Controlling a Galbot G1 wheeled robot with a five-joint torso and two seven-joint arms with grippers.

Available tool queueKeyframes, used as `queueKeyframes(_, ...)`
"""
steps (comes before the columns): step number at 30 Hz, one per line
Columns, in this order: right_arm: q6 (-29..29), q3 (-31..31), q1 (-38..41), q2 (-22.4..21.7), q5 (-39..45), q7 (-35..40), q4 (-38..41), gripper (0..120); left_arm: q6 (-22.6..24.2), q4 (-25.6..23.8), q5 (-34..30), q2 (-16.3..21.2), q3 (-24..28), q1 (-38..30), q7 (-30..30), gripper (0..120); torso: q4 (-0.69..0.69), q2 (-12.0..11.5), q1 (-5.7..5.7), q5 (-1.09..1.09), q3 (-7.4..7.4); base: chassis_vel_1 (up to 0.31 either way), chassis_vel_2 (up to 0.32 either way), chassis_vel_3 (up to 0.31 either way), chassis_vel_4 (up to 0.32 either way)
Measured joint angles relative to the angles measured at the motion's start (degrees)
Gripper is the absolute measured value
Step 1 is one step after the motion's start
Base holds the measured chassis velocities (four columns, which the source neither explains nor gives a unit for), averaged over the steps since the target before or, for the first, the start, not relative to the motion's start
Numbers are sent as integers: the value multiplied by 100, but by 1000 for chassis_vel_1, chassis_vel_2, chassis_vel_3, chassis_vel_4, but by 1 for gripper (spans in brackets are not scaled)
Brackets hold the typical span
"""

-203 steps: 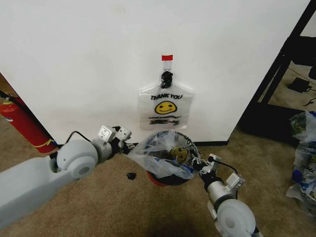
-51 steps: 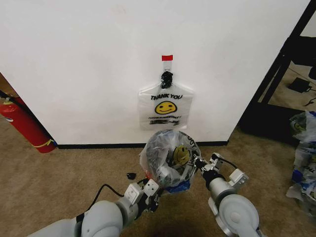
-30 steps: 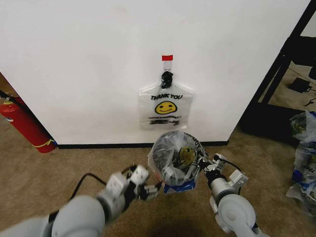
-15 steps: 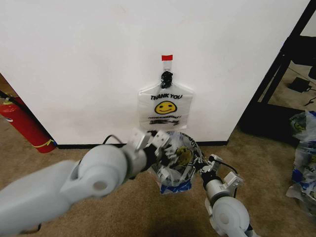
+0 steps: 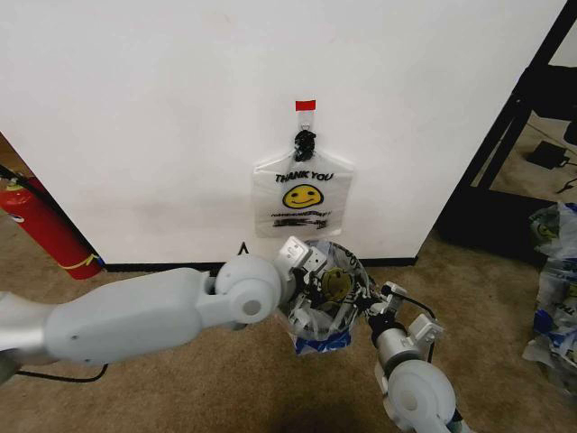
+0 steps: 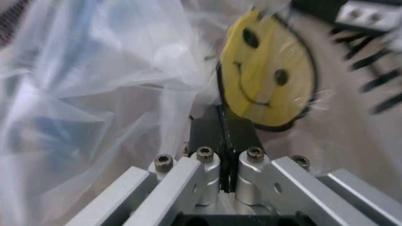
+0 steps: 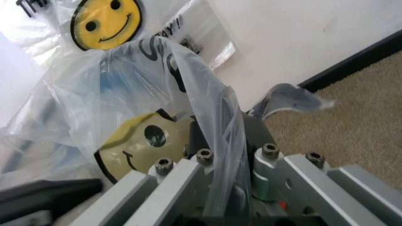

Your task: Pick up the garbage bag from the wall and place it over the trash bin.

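Only the right pincer, not the left (image 5: 317,271), grips the garbage bag (image 5: 326,298).

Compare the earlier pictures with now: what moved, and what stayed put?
The left gripper swung from the bin's left, round its near side, and into its mouth, jaws closed inside the garbage bag. The bag went from slack to draped over the trash bin. The right gripper stayed clamped on the bag's right edge; the spare bag stayed hanging.

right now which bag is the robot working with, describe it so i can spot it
Start at the white wall and drop to the floor below its hook. The garbage bag there is crumpled over the trash bin, between the left gripper and right gripper, unlike the flat bag hanging above.
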Motion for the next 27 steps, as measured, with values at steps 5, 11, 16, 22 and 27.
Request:
queueKeyframes(5, 1, -7, -9, -43, 1, 0, 66, 1, -2, 313, 76, -133, 275, -29, -38, 0, 2, 0, 0, 0, 0, 0, 0, 0, 0)
queueKeyframes(11, 9, -94, -49, -45, -229, -56, 107, 1, -5, 726, 118, -407, 661, -140, -84, 0, 1, 0, 0, 0, 0, 0, 0, 0, 0)
queueKeyframes(16, 11, -154, -82, -46, -371, -69, 214, 1, -6, 1093, 124, -678, 996, -254, -93, 0, 1, 0, 0, 0, 0, 0, 0, 0, 0)
queueKeyframes(22, 24, -161, -168, -74, -470, -107, 333, 1, -6, 1431, 202, -831, 1236, -288, -82, 0, 1, 0, 0, 0, 0, 0, 0, 0, 0)
queueKeyframes(27, 41, -203, -212, -80, -580, -145, 371, 1, -7, 1738, 264, -969, 1322, -270, -69, 0, 1, 0, 0, 0, 0, 0, 0, 0, 0)
